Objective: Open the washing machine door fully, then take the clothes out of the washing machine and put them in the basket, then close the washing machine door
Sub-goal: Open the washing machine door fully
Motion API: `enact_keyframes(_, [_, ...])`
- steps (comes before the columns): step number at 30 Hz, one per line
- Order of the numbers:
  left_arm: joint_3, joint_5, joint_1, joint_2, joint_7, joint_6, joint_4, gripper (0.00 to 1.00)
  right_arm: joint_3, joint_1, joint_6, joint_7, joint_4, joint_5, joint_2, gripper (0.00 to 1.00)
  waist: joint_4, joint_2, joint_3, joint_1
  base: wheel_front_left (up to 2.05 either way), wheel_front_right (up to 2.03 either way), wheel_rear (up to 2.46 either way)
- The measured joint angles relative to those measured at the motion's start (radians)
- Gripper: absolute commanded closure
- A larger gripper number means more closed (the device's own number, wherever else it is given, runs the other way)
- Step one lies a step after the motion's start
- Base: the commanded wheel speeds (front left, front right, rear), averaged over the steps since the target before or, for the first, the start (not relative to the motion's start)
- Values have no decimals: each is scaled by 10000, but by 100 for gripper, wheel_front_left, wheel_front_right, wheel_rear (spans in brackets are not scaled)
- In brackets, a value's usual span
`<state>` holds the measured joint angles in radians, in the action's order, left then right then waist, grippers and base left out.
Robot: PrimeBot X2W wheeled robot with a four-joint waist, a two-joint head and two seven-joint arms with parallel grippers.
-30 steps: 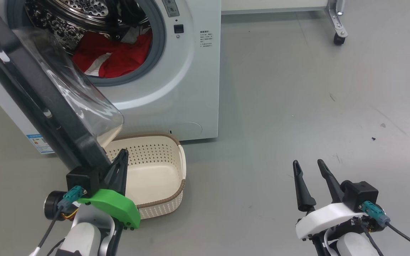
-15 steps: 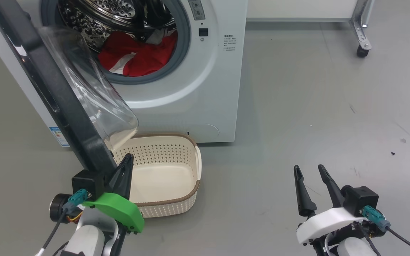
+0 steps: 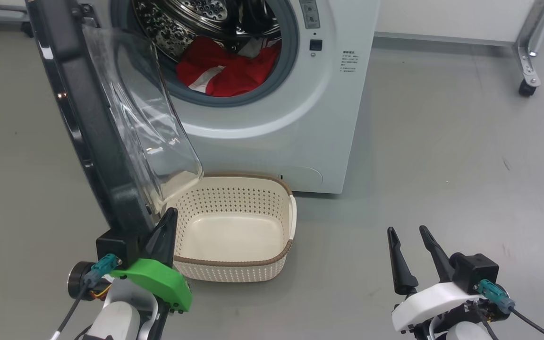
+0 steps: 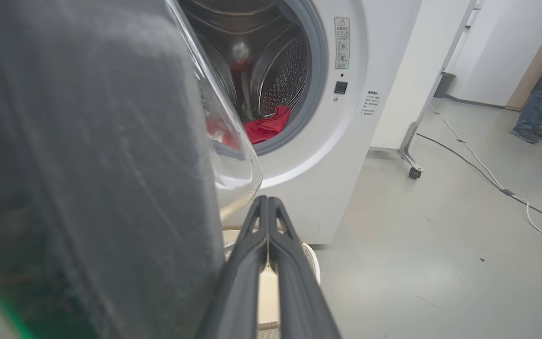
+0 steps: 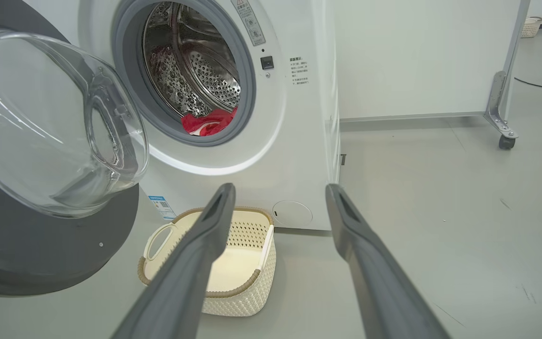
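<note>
The white washing machine (image 3: 300, 132) stands with its black washing machine door (image 3: 88, 118) swung out to the left, glass bowl facing the port. Red clothes (image 3: 234, 71) with white stripes lie in the steel drum; the clothes (image 5: 207, 123) also show in the right wrist view. The cream basket (image 3: 234, 274) sits on the floor below the port, with nothing in it. My left gripper (image 3: 172, 211) is shut, holds nothing, and lies just right of the door's lower edge, over the basket's left rim. My right gripper (image 3: 406, 230) stands open over bare floor, well right of the basket (image 5: 247, 287).
A metal frame leg with a caster (image 3: 527, 87) stands behind the machine on the right. A person's legs (image 4: 539, 103) and a floor cable (image 4: 487, 181) are far to the right. Grey floor spreads right of the machine.
The head camera has turned, shifting the whole picture right. The door stands wider from the port than before, uncovering more of the basket; my left gripper stays at its lower edge.
</note>
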<state>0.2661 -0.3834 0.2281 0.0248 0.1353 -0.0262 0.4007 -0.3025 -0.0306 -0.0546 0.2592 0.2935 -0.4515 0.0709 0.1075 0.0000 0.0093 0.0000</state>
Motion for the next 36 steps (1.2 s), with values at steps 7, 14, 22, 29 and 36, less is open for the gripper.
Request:
enact_keyframes(7, [-4,-35,1,10,84,2,167,100,-15,12,-59,0,79,67,-31,0,538,0,-79,0,0,0,0])
enact_keyframes(14, [-44,-104,-1,10,173,17,297,100,-67,151,-104,0,144,130,-54,0,1004,0,-203,0,0,0,0])
enact_keyframes(22, [-435,-261,-20,82,334,121,334,100,-309,194,-163,0,180,186,-90,0,1351,0,-186,0,0,0,0])
enact_keyframes(29, [-815,-395,-23,234,408,314,211,100,-318,192,-163,0,176,230,-90,0,1387,0,77,0,0,0,0])
enact_keyframes(36, [-1296,-662,-17,372,456,481,81,100,-270,177,-163,0,130,267,-88,0,1442,0,475,0,0,0,0])
